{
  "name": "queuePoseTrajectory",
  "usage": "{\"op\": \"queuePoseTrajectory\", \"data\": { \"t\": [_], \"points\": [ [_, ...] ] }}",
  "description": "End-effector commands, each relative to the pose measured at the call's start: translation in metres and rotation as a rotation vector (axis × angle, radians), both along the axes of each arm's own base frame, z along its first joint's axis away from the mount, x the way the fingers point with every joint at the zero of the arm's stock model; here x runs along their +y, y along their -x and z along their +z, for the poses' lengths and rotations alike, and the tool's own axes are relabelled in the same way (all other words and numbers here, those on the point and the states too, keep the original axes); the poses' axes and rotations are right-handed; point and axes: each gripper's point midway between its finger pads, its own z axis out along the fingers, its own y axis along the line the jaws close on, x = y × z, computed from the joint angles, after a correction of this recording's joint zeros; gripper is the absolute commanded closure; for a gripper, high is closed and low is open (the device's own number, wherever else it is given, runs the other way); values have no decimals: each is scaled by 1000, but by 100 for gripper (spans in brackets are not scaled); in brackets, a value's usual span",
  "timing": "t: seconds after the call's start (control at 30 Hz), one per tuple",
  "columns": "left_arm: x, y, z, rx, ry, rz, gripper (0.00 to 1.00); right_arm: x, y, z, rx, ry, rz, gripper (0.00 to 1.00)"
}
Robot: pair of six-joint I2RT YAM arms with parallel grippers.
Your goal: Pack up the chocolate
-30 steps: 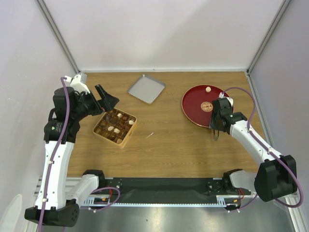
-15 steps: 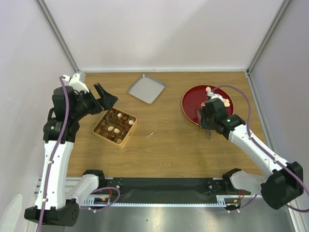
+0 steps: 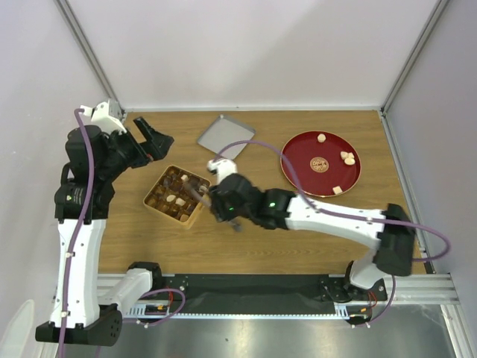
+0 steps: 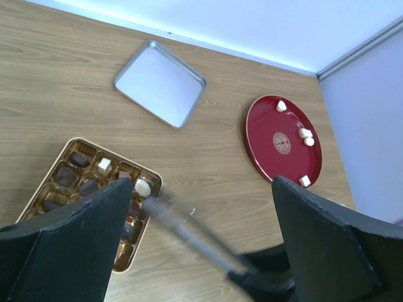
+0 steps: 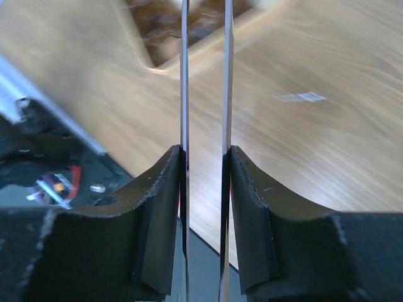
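Since a second ago: the right arm has swung off the glossy round red plate (image 3: 302,170) and across the table. The right gripper (image 3: 227,201) now sits just beside the near-right rim of the square tan box with grid compartments (image 3: 164,212). The left arm is raised a little further.

Right gripper: fingers clamped on the two flat blades of the long thin metal tongs (image 5: 184,75). The blades run parallel with a narrow gap. The tong tips pinch one cream-white chocolate (image 4: 143,187) over the box's right corner. Contact with the box: cannot tell, motion blur.

Left gripper (image 3: 149,143): jaws spread wide, nothing between them, hovering above and beyond the box's far-left side.

Box: dark brown, tan and cream boxed chocolates (image 4: 88,186) sit in shiny gold-brown cells. Four loose cream chocolates (image 4: 305,133) lie on the plate, two of them touching.

Surroundings: a flat silver rectangular tray with rounded corners (image 3: 226,136) lies on the wood-grain table (image 3: 149,246) toward the back wall, touching neither box nor plate. The right forearm stretches over the table between box and plate.
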Motion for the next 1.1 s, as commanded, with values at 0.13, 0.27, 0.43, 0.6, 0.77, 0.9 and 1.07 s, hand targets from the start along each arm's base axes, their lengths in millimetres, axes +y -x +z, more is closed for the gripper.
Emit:
{"op": "queuePoseTrajectory", "data": {
  "t": [0.13, 0.27, 0.43, 0.6, 0.77, 0.9, 1.07],
  "points": [
    [13, 7, 23, -31, -11, 73, 0, 94, 20, 23, -65, -143, 161, 61],
    [16, 11, 29, -49, -17, 86, 0, 119, 32, 24, -67, -218, 257, 60],
    [16, 13, 27, -46, -20, 85, 0, 130, 28, -4, -40, -162, 249, 61],
    [17, 16, 27, -47, -27, 86, 0, 132, 24, -20, -34, -125, 235, 61],
    [18, 17, 26, -47, -35, 88, 0, 130, 22, -29, -29, -105, 220, 58],
    [18, 17, 25, -45, -33, 89, 0, 129, 21, -26, -36, -108, 215, 54],
    [15, 18, 24, -52, -32, 72, 0, 124, 15, -13, -65, -116, 200, 54]
  ]
}}
